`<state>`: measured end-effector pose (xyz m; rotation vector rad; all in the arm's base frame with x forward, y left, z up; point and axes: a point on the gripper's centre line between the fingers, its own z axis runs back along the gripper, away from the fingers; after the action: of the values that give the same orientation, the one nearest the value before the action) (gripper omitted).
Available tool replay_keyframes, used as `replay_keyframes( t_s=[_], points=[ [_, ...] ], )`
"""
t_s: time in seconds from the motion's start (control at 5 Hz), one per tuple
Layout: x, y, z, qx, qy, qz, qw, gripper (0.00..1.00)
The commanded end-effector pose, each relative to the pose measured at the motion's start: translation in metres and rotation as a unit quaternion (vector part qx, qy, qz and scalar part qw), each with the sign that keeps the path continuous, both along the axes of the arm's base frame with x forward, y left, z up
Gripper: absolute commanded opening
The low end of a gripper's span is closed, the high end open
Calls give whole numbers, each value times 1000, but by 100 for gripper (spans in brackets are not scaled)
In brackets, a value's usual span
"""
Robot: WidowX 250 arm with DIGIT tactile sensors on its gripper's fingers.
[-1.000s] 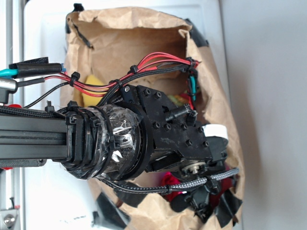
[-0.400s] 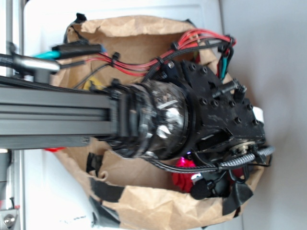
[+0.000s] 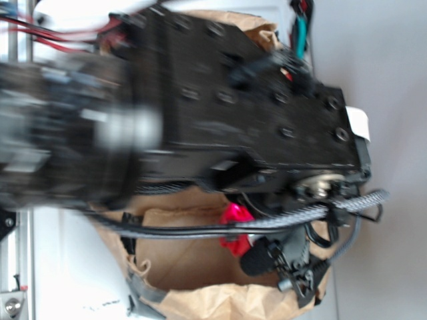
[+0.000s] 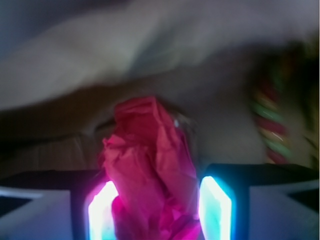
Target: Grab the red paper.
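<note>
Brown paper bag (image 3: 200, 293); tool (image 4: 159, 210) grips red paper (image 4: 150, 165).

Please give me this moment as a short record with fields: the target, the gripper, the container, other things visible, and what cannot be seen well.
target: red paper, crumpled, sitting between the two lit fingers
gripper: gripper closed against the paper on both sides, as far as the wrist view shows
container: brown paper bag, open, with the arm over it
other things: red-yellow-green rope to the right of the paper
unclear: both views are blurred; whether the paper is lifted off the bag floor cannot be told
</note>
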<state>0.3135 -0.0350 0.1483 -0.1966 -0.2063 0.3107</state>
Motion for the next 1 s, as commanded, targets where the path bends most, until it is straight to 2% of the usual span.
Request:
replay_keyframes(
  t_s=[0.0,0.2,0.4,0.6,0.8],
  points=[
    [-32,-13,73,150,-11,-81,985,0],
    [-47,-6,83,152,19,-95,984,0],
    [-52,7,73,87,-3,-95,992,0],
    [-57,14,48,78,-5,-73,994,0],
    [-61,15,52,74,-3,-69,995,0]
  ],
)
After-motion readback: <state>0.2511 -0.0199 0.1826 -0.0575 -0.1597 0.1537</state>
